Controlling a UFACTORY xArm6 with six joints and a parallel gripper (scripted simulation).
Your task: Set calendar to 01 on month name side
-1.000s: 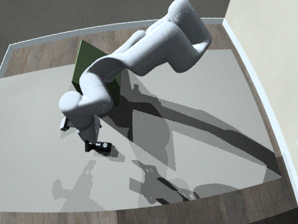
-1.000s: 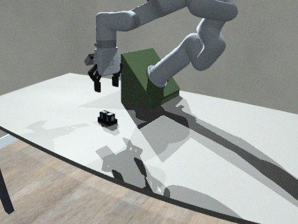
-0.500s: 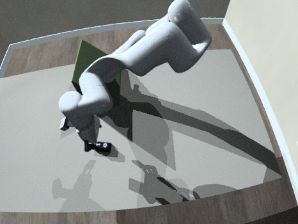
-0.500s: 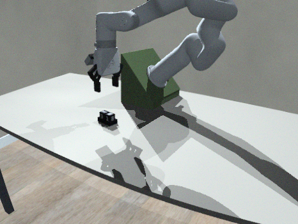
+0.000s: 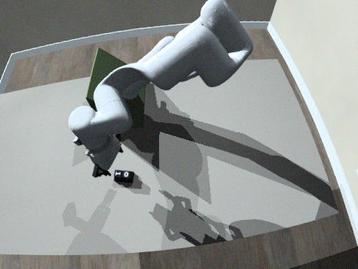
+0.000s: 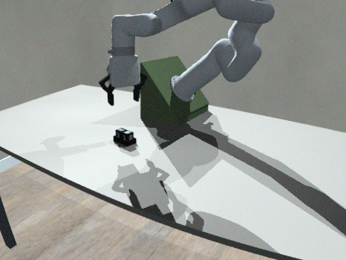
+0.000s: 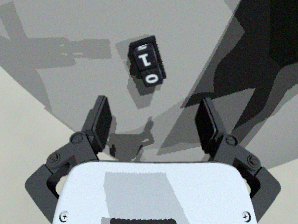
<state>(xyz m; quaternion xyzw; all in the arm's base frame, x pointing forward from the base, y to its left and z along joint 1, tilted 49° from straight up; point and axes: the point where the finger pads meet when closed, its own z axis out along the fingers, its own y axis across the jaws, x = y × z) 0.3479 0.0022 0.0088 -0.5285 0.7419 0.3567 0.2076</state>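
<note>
The calendar (image 5: 124,176) is a small black tray holding two black cubes side by side on the white table. It also shows in the exterior view (image 6: 125,137) and in the wrist view (image 7: 147,64). The cubes' top faces show white digits that read as a 1 and a 0. My gripper (image 6: 122,93) is open and empty. It hangs well above the table, up and to the left of the calendar. In the top view the fingers (image 5: 101,171) show just left of the calendar. The month's name is too small to see.
A large green wedge-shaped block (image 6: 168,93) stands on the table behind the calendar, next to the arm's base. The table's curved front edge (image 6: 111,197) runs below the calendar. Arm shadows fall across the table.
</note>
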